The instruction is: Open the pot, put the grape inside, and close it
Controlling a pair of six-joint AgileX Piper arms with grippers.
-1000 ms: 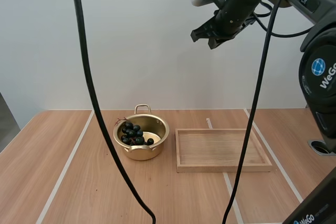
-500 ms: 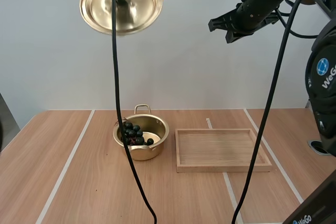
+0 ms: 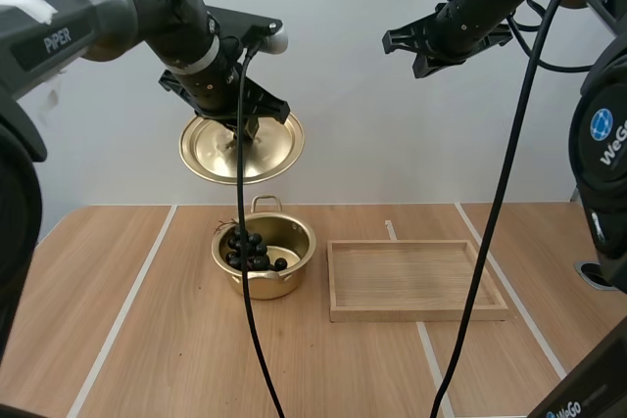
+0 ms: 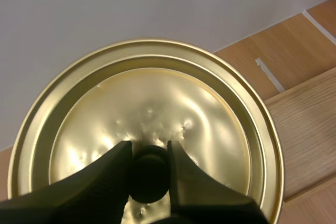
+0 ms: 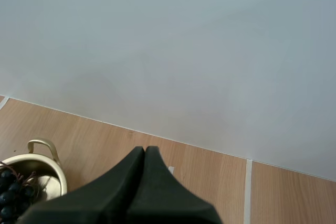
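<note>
A golden pot stands open on the table with a bunch of dark grapes inside it. Above the pot hangs its golden lid, tilted, with my left gripper shut on the lid's black knob. In the left wrist view the two fingers pinch that knob against the lid. My right gripper is high up at the right, above the tray, shut on nothing. Its fingers lie together, with the pot and grapes off to their side.
A shallow wooden tray lies on the table right of the pot. White tape lines run across the wooden tabletop.
My left arm has brought the lid down from the top of the view to just above the pot. My right gripper stays high and has barely shifted.
</note>
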